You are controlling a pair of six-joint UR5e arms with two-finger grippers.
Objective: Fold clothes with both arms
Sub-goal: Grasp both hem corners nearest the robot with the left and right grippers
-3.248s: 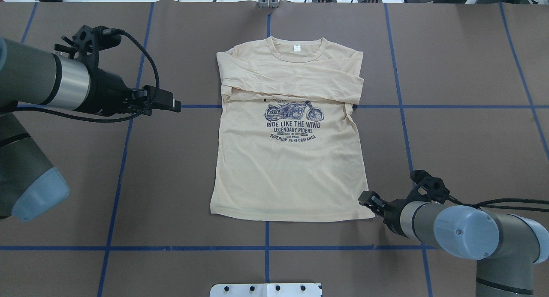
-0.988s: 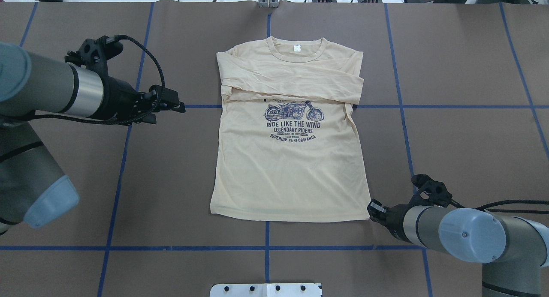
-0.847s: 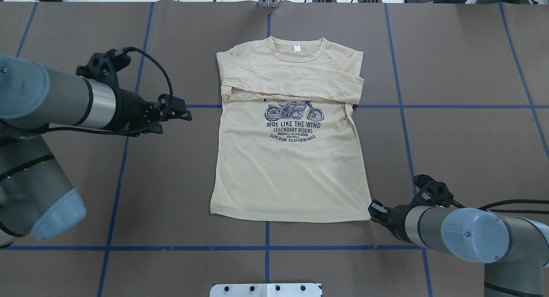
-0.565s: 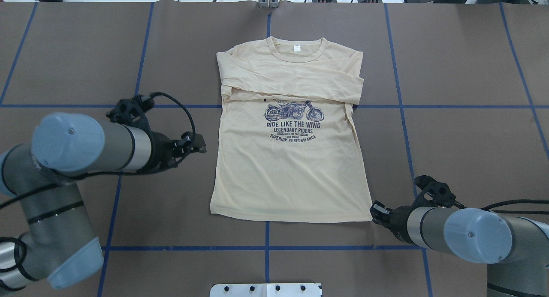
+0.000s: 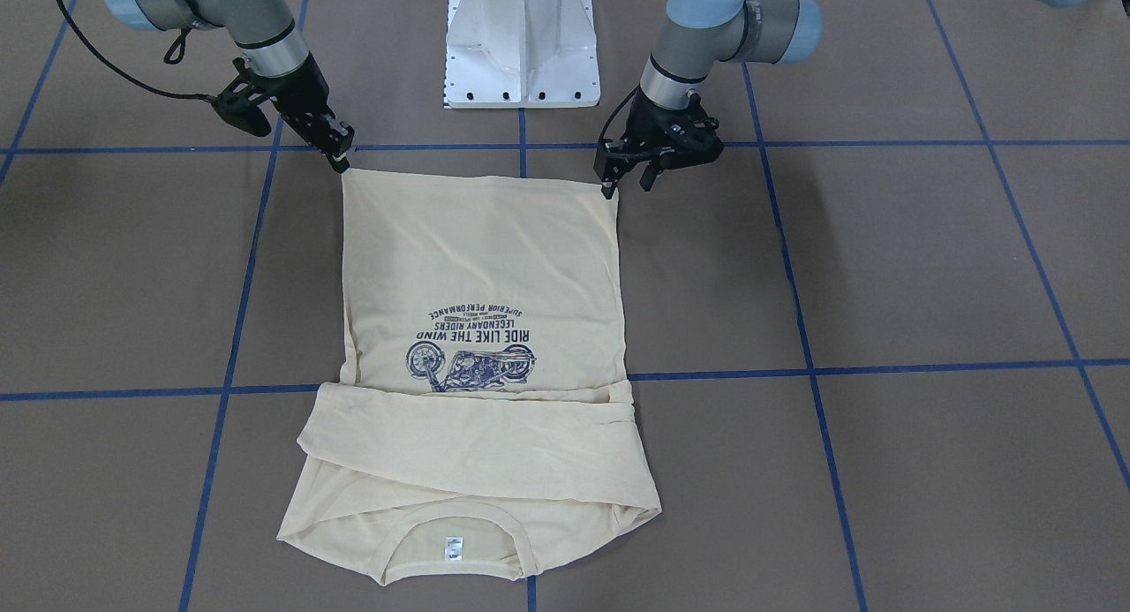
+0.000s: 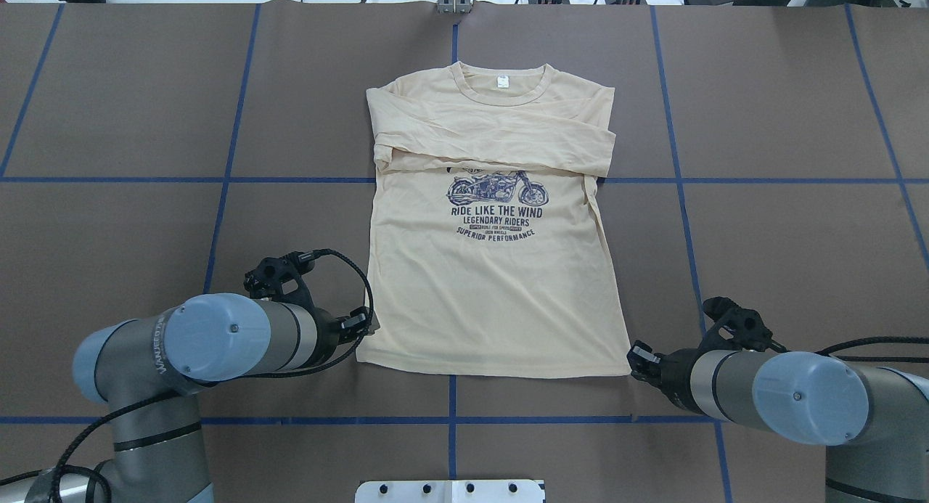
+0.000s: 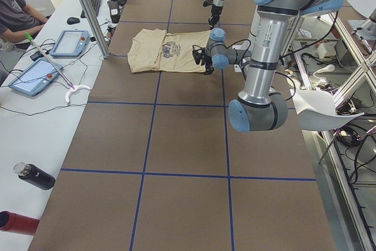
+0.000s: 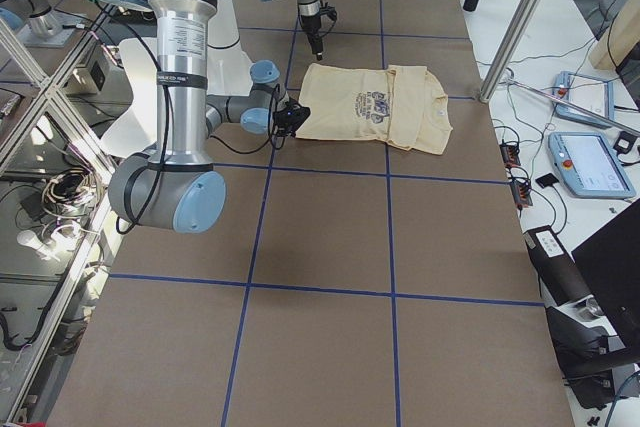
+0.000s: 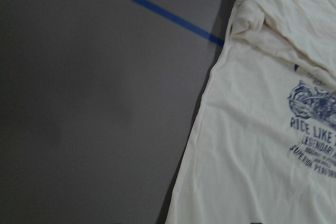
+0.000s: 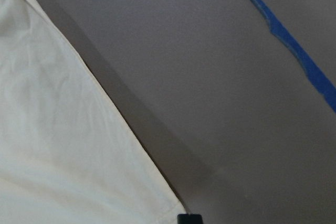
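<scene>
The T-shirt was pale cream-yellow, printed in navy with a motorcycle and lettering, and bore a white neck label. The table was brown, gridded with blue tape lines. The left arm and right arm were silver-grey with light blue joint caps. The left gripper, right gripper and cables were black. The pedestal base was white.

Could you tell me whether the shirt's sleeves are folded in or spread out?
Folded in: the sleeves lie across the T-shirt, partly covering its print.
</scene>
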